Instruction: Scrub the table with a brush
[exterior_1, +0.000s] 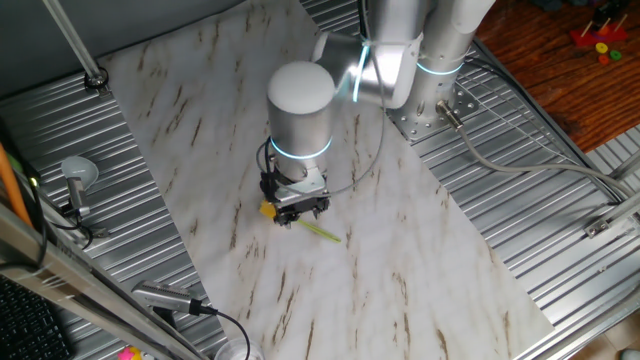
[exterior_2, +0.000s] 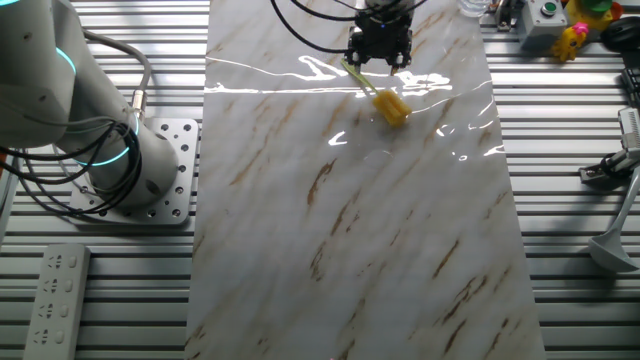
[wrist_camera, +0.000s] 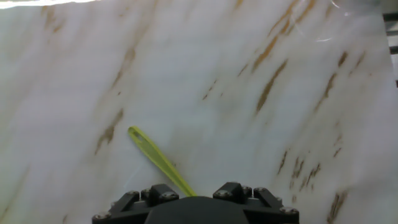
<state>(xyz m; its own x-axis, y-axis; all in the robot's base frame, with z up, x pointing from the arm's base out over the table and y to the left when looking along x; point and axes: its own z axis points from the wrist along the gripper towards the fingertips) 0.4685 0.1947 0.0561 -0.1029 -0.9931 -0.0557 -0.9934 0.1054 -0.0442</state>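
The brush lies flat on the white marble-patterned table (exterior_1: 400, 260), its stubby yellow head (exterior_1: 268, 210) to the left of my gripper (exterior_1: 300, 210) and its thin yellow-green handle (exterior_1: 322, 234) running out to the lower right. In the other fixed view the gripper (exterior_2: 380, 58) hangs just above the handle (exterior_2: 358, 78), with the yellow head (exterior_2: 392, 108) lying apart from it. The fingers stand apart with nothing clamped between them. In the hand view only the handle (wrist_camera: 155, 157) shows, running under the black gripper body; the head is hidden there.
Ribbed grey metal panels (exterior_1: 560, 200) flank the marble on both sides. The arm's base (exterior_2: 150, 170) is bolted to one of them. A power strip lies near it. Small toys and a button box (exterior_2: 545, 25) sit at the far corner, and cables and a stand (exterior_1: 78, 185) line one edge.
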